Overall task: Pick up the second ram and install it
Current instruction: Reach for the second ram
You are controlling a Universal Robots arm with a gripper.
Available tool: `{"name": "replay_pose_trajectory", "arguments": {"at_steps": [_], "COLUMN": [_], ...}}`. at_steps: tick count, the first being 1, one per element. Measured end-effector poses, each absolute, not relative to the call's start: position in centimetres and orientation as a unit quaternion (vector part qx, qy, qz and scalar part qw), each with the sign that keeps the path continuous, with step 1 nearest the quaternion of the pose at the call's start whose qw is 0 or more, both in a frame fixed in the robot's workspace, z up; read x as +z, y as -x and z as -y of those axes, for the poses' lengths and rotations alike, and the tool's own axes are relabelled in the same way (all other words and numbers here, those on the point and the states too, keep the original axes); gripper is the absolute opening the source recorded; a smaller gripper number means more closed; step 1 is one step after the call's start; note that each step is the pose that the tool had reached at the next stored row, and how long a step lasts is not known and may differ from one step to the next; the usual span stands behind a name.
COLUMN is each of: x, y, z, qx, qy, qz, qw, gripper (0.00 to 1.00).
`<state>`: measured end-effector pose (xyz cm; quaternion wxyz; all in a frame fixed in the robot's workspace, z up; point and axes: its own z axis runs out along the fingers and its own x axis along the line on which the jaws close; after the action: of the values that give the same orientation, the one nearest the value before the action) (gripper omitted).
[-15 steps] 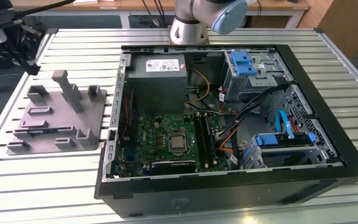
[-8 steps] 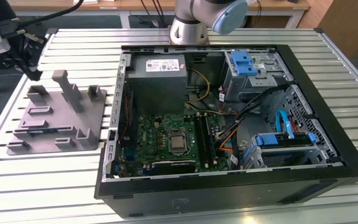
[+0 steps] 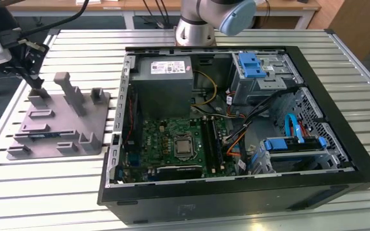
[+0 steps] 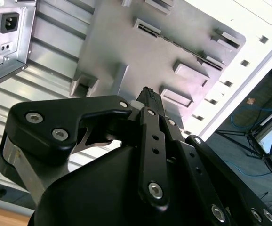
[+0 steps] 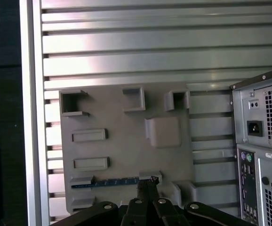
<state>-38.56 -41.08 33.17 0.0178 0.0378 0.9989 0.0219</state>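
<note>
The second ram (image 3: pixel 46 136) is a slim dark blue stick standing on edge in a slot of the grey fixture plate (image 3: pixel 69 120), at the exterior view's left. In the first wrist view the ram (image 5: pixel 111 182) runs between two small holders, and in the second wrist view the ram (image 4: pixel 178 46) is a thin dark line. My gripper (image 3: pixel 36 83) hangs above the plate's far corner, apart from the ram, with its black fingers together and nothing between them. Both wrist views show the gripper (image 4: pixel 146 92) (image 5: pixel 148 181) tips pressed together above the plate.
The open black computer case (image 3: pixel 339 110) stands beside the plate, with the green motherboard (image 3: pixel 165 137), its long black slots (image 3: pixel 208 139), the power supply (image 3: pixel 165 77) and blue drive brackets (image 3: pixel 249 65). Tall posts (image 3: pixel 69 91) rise from the fixture. The slatted table's edge (image 5: pixel 30 113) lies close by.
</note>
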Motion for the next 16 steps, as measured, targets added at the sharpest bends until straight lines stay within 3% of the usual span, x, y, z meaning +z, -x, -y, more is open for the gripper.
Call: {"name": "replay_pose_trajectory", "arguments": {"at_steps": [16], "x": [31.1], "y": [39.7], "z": [41.3], "qx": [0.022], "qy": [-0.038], "qz": [-0.999], "qw": [0.018], "gripper": [0.11]}}
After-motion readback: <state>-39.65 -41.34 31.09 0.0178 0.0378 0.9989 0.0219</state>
